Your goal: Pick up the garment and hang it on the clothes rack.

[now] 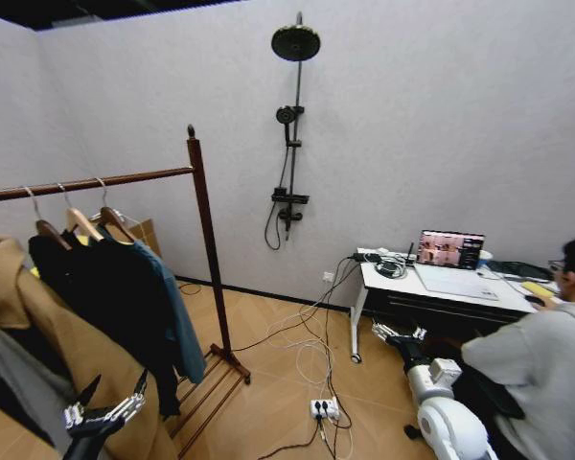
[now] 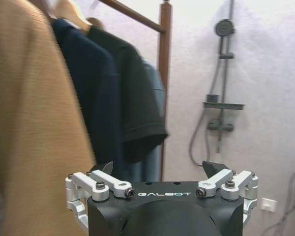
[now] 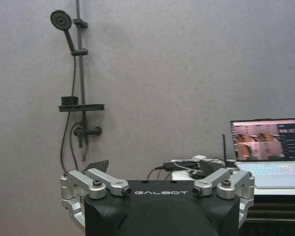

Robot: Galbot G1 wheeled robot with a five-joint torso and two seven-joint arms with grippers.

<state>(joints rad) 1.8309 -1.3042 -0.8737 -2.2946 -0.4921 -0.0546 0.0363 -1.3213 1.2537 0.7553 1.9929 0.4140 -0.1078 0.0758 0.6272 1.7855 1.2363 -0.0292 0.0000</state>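
Fabric of the dark teal long garment (image 1: 177, 316) looks soft, light; grasp its hanger hook, left gripper (image 1: 105, 410) wide.

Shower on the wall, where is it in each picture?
Head view: the shower hangs on the back wall, between the clothes rack and the laptop.
Left wrist view: the shower is on the wall past the clothes rack's end post.
Right wrist view: the shower is on the wall, apart from the laptop.
Shared landmark: the shower's round black head.
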